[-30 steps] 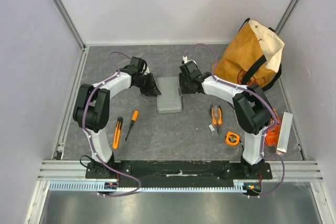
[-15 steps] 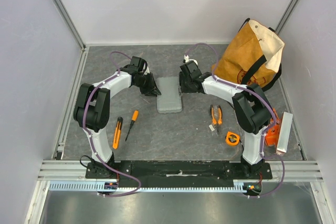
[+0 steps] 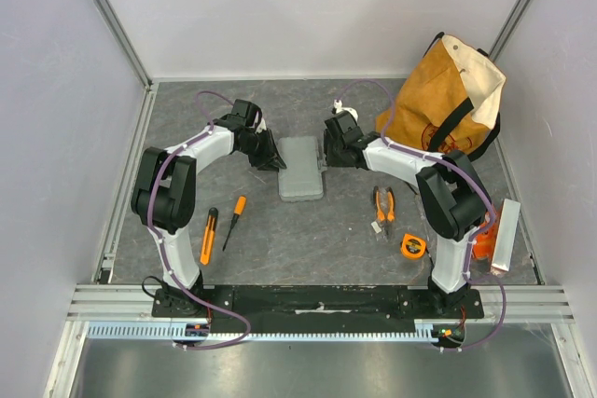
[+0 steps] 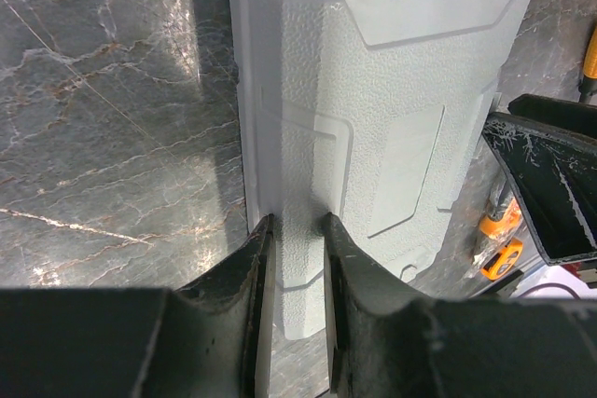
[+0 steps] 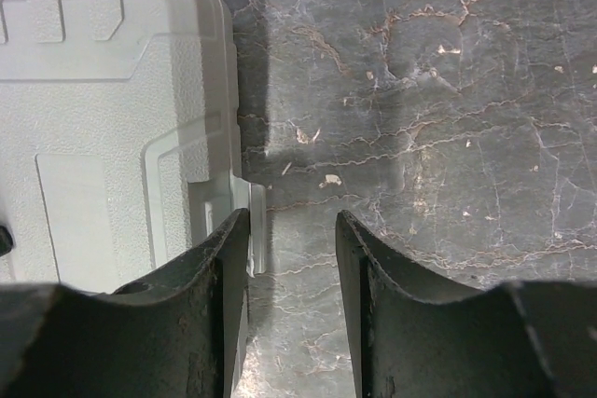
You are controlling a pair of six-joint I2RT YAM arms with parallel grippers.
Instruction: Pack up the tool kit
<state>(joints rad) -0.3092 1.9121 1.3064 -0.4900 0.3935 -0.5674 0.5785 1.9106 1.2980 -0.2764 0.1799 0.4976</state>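
Four loose tools nearest the bases: knife (image 3: pixel 207 236), screwdriver (image 3: pixel 234 220), pliers (image 3: pixel 382 204), tape measure (image 3: pixel 412 246). Beyond them, mid-table, flat and closed: case (image 3: pixel 301 168). Pinching its left rim with left gripper (image 4: pixel 296 223); holding right gripper (image 5: pixel 292 215) spread and empty, just beside the right edge. Seems to be the opening step. Calls next for lifting the lid while pinning the base.

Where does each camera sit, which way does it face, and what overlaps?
Top external: above and behind the arms, looking down on the table; both arms visible.
Left wrist: on the left arm, facing along the left hand onto the grey case.
Right wrist: on the right arm, facing past the right hand at the case's edge and table.
Shared: all three show the case.
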